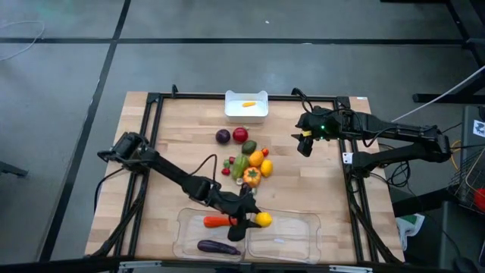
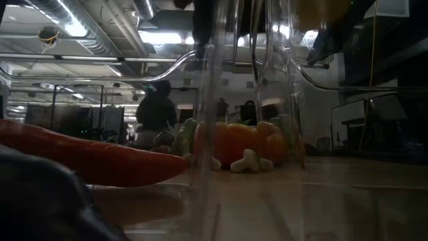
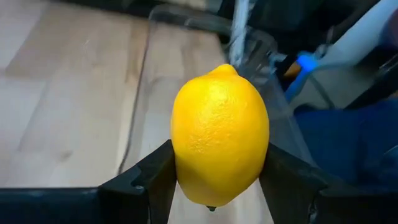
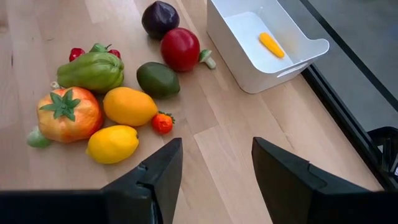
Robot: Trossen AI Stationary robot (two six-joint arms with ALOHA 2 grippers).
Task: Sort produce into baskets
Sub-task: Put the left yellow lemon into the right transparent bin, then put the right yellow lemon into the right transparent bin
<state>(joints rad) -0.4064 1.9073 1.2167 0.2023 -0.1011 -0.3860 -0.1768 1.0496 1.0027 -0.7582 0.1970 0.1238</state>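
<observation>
My left gripper point(image 1: 254, 218) is shut on a yellow lemon point(image 3: 219, 134) over the far left corner of the right clear basket point(image 1: 292, 241). The left clear basket point(image 1: 189, 227) holds an orange carrot point(image 1: 215, 221) and a purple eggplant point(image 1: 218, 246). The rest of the produce lies in a heap point(image 1: 246, 161) mid-table: peppers point(image 4: 68, 114), another lemon point(image 4: 112, 144), a red apple point(image 4: 180, 48), a green avocado-like piece point(image 4: 158, 79). A white bin point(image 1: 246, 106) at the far edge holds a small orange-yellow piece point(image 4: 270, 44). My right gripper point(image 4: 217, 168) hovers open at the far right, over bare wood. My left gripper pinches the lemon's two long sides point(image 3: 183, 168) between its two fingers point(image 3: 152, 183), with the lemon's pointed end sticking out past the fingertips. The fingers slant down from the table's left. The lemon is lifted clear, above the right basket's floor.
A black frame rail point(image 1: 155, 136) runs around the wooden tabletop. In the low view the carrot point(image 2: 93, 161) and an orange pepper point(image 2: 244, 144) show through the clear basket walls. A person point(image 2: 155, 110) stands in the room behind. Bare wood lies left of the heap.
</observation>
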